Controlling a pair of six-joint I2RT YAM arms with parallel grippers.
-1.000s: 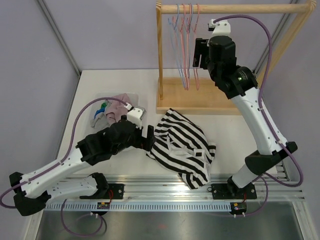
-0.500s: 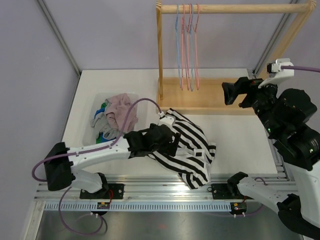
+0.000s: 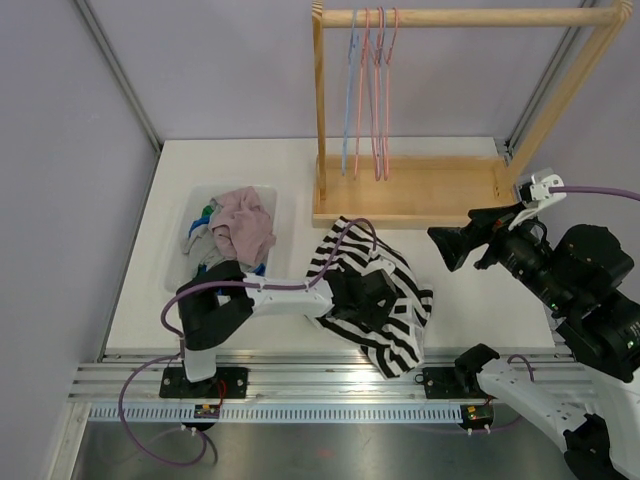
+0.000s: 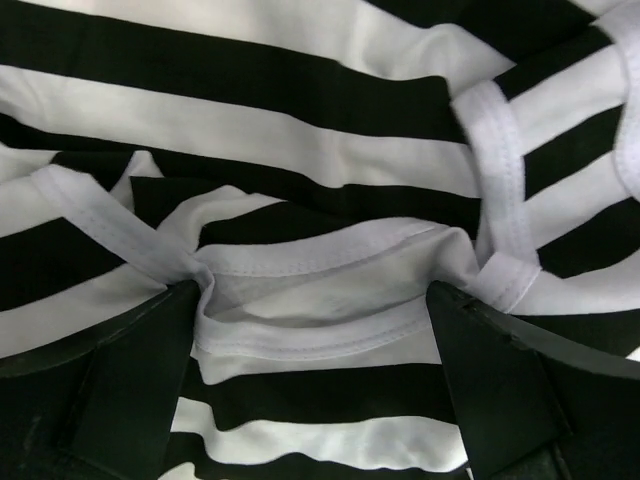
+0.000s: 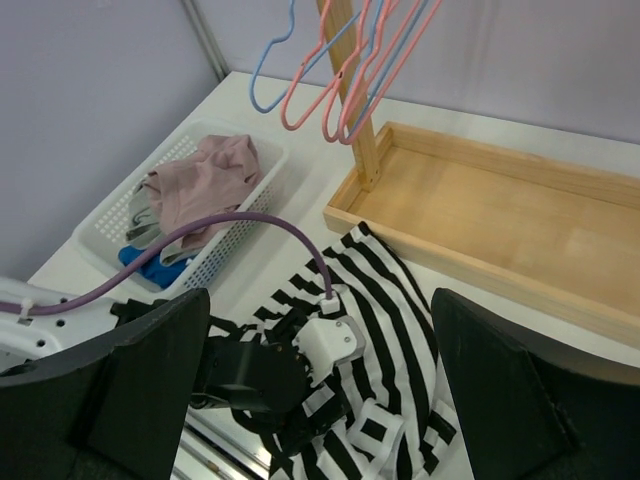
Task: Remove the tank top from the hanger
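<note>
The left hand [image 3: 378, 298] was down on the tank top [image 3: 400, 345], its fingers [image 4: 130, 370] spread wide apart. In the left wrist view the black-and-white striped cloth filled the whole space under and ahead of the hand [image 4: 315, 360]. A folded band of white hem lay between the two fingers. The fingers were not closed on it, though the tips looked to be touching the cloth.

The tank top lay crumpled on the tabletop [image 3: 250, 160], directly beneath the left hand and spreading past it on every side. It was on no hanger.

Beyond that hand, farther from the arm bases, stood the wooden rack [image 3: 420, 190]. The near edge of its tray-like base was just beside the garment's far corner. The hangers [image 3: 370, 95], two blue and several pink, hung bare from the rail [image 3: 470, 17] high above the hand.

To the left of the left hand sat a white basket [image 3: 235, 187] holding a pink garment [image 3: 243, 225] and other clothes.

The right hand [image 3: 468, 238] hung in the air to the right of the tank top, raised off the tabletop. Its fingers [image 5: 150, 370] stood wide apart with nothing between them. In the right wrist view the striped tank top [image 5: 390, 300] lay below and ahead of that hand. The rack's base [image 5: 500, 215] was ahead to one side and the basket [image 5: 245, 200] to the other, with the hangers [image 5: 340, 60] hanging above.
</note>
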